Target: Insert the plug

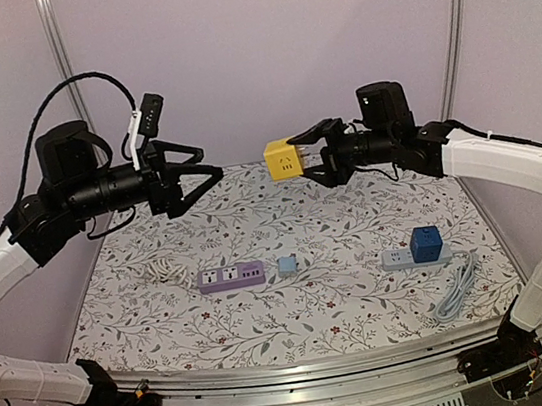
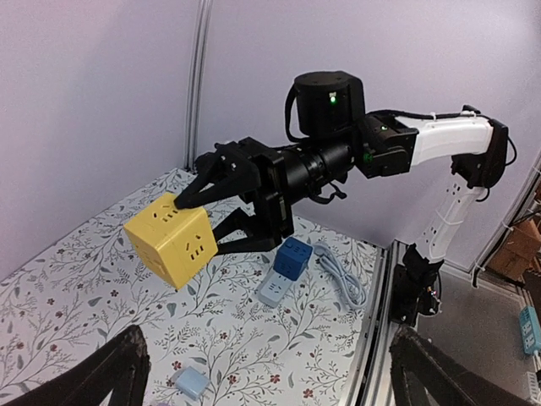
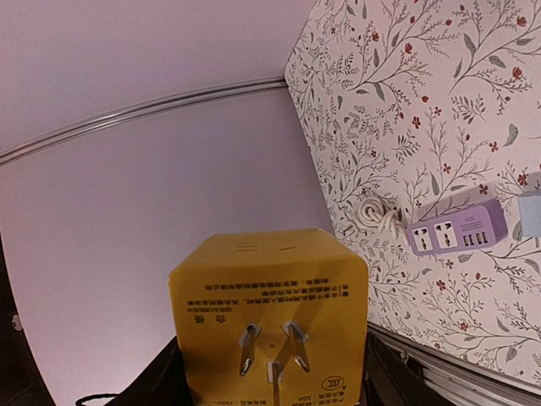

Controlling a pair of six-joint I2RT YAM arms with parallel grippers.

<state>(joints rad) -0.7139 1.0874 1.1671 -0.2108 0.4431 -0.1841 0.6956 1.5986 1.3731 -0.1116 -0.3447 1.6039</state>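
Top external view has the yellow cube plug (image 1: 282, 159) lifted clear of the table (image 1: 353, 214), high over its far half. The right pincer (image 1: 310, 157) is closed about halfway, one finger on each of two opposite faces of the cube. The left pincer (image 1: 210, 163) hangs in the air higher than the right one with its jaws spread as wide as they go. It holds nothing, points toward the cube and is well apart from it.

Right wrist view shows the cube's three metal prongs (image 3: 270, 342) on the face turned back toward that arm, not outward or down.

So the pick-up is done and the insertion is not. No prong is near a socket. The purple power strip (image 1: 231, 276) lies flat on the table near the middle with its sockets free, a small pale blue block (image 1: 287, 265) just beside its right end. Over to the right, a grey strip (image 1: 403, 258) already carries a dark blue cube (image 1: 425, 241).

I judge the purple strip the likelier target, though nothing in the pictures settles it. With the prongs facing the holding arm, the cube probably needs turning or passing to the open left pincer. After that it must be brought down, lined up over a socket and pressed home.
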